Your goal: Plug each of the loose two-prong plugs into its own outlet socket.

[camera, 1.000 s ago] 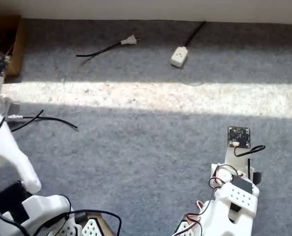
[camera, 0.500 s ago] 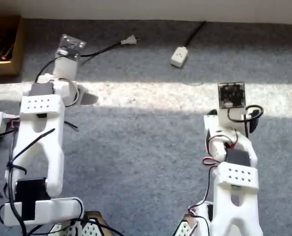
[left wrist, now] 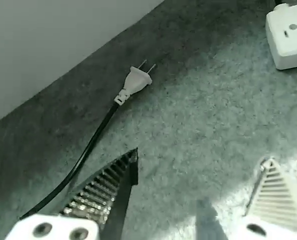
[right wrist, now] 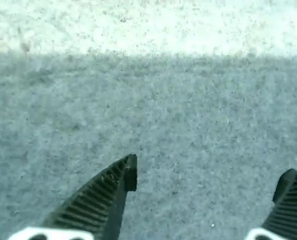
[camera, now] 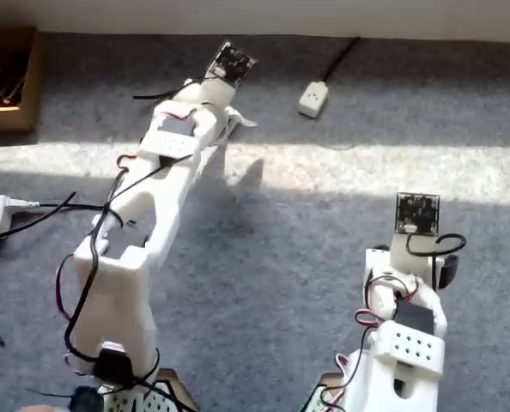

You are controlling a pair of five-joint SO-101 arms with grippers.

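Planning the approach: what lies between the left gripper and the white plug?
Bare carpet, in the left wrist view, between the open left gripper and the plug.

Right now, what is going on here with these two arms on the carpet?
The left arm is stretched toward the far wall. The left end effector is open above the carpet, short of the white plug, which lies loose on its black cord. The white socket sits apart from it, nothing plugged in. The right end effector hangs open over bare carpet, holding nothing.
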